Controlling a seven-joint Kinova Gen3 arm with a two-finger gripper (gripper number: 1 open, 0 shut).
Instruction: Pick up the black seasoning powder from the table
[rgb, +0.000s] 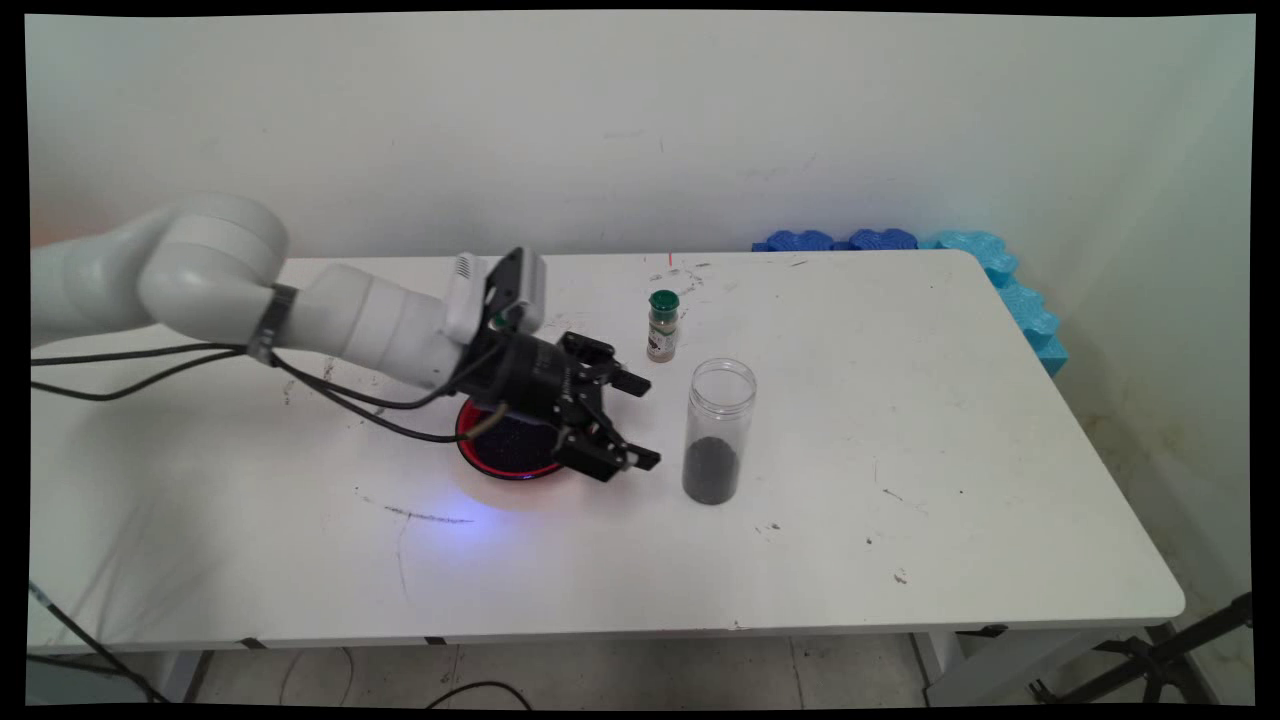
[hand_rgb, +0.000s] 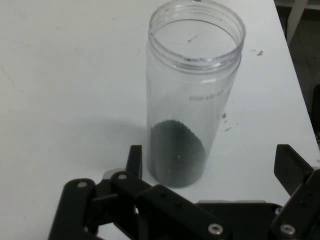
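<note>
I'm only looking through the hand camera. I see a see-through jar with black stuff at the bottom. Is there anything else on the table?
Observer: Yes. A small spice bottle with a green cap stands behind the clear jar.
Operator: Is anything under the robot's hand?
Observer: A red bowl with dark contents sits beneath the arm, left of the jar.
Operator: Is the hand touching my jar?
Observer: No. The gripper is open, with a gap between it and the jar.
Operator: What's past the table?
Observer: Blue foam pieces line the far right edge, by the wall.
</note>
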